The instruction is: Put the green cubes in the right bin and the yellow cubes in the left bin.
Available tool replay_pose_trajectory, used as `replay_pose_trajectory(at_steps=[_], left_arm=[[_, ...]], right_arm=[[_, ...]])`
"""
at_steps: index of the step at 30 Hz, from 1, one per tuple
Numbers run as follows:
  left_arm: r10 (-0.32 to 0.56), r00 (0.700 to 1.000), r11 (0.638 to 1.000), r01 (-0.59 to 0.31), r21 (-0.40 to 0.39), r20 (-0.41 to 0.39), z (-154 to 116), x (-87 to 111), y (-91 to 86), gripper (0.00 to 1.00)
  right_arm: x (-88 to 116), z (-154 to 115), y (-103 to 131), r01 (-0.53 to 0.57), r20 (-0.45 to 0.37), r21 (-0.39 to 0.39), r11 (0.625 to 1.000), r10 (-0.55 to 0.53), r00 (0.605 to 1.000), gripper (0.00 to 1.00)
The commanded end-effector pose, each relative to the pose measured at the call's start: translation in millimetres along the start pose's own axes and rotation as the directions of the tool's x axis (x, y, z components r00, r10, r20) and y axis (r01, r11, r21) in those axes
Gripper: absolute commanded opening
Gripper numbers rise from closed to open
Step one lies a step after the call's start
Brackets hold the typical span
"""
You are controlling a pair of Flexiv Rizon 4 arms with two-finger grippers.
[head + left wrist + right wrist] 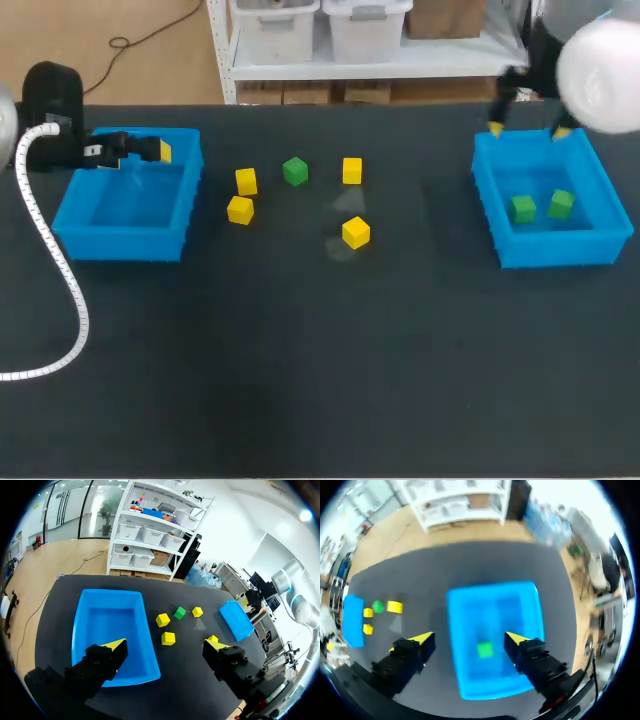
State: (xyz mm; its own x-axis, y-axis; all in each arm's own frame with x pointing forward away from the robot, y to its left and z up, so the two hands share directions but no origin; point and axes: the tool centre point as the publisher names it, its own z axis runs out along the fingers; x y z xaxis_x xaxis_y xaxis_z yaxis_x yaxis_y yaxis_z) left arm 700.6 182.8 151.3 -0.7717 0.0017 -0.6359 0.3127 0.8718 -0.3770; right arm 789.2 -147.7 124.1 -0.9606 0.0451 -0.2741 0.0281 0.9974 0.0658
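The left blue bin (125, 243) holds no cubes. My left gripper (152, 150) hangs over its back edge, open and empty, as the left wrist view (165, 645) shows. Two green cubes (522, 208) (561, 203) lie in the right blue bin (560, 250). My right gripper (528, 131) is above that bin's back rim, open with nothing between its fingers (468, 639); one green cube (484, 649) shows below it. On the table between the bins lie a green cube (294, 171) and several yellow cubes (246, 181) (240, 210) (352, 170) (355, 232).
A white cable hose (60, 270) from my left arm loops over the table in front of the left bin. The loose cubes all sit in the far middle strip of the black table (320, 380).
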Motion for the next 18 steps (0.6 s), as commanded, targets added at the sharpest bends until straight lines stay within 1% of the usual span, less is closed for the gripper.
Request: replay_pose_trajectory(at_steps=[1,4,6,9,10,11,12,13,15,16,18], left_arm=[[0.002,1.000,1.000,-0.002,0.010,0.007,-0.2,1.4,1.9,1.00],[0.002,1.000,1.000,-0.002,0.010,0.007,-0.2,1.4,1.9,1.00],[0.002,1.000,1.000,-0.002,0.010,0.007,-0.2,1.4,1.9,1.00],[0.002,1.000,1.000,-0.002,0.010,0.007,-0.2,1.4,1.9,1.00],[0.002,1.000,1.000,-0.002,0.010,0.007,-0.2,1.4,1.9,1.00],[0.002,1.000,1.000,-0.002,0.010,0.007,-0.2,1.4,1.9,1.00],[0.002,1.000,1.000,-0.002,0.010,0.007,-0.2,1.4,1.9,1.00],[0.002,1.000,1.000,-0.002,0.010,0.007,-0.2,1.4,1.9,1.00],[0.002,1.000,1.000,-0.002,0.010,0.007,-0.2,1.4,1.9,1.00],[0.002,1.000,1.000,-0.002,0.010,0.007,-0.2,1.4,1.9,1.00],[0.002,1.000,1.000,-0.002,0.010,0.007,-0.2,1.4,1.9,1.00]], right_arm=[[-17.3,-10.7,54.0,0.182,0.173,0.023,0.983,-0.184,0.968,1.00],[-37.9,-11.2,87.2,0.347,0.139,0.018,0.938,-0.346,0.928,1.00],[-50.4,-9.3,105.3,0.426,0.113,0.030,0.904,-0.427,0.897,1.00],[-64.0,-5.4,129.1,0.496,0.077,0.020,0.868,-0.495,0.865,1.00],[-66.7,-3.9,141.2,0.530,0.062,0.001,0.848,-0.529,0.847,1.00],[-67.1,-3.1,147.5,0.549,0.055,0.000,0.836,-0.548,0.835,1.00],[-66.5,-0.5,159.8,0.589,0.039,-0.014,0.808,-0.588,0.808,1.00],[-65.4,1.1,166.2,0.608,0.029,-0.017,0.794,-0.607,0.794,1.00],[-58.8,6.3,188.6,0.668,0.011,-0.022,0.744,-0.668,0.744,1.00],[-56.8,8.1,193.9,0.682,0.004,-0.026,0.731,-0.682,0.731,1.00],[-49.9,15.1,210.6,0.721,-0.017,-0.052,0.691,-0.723,0.691,1.00]])
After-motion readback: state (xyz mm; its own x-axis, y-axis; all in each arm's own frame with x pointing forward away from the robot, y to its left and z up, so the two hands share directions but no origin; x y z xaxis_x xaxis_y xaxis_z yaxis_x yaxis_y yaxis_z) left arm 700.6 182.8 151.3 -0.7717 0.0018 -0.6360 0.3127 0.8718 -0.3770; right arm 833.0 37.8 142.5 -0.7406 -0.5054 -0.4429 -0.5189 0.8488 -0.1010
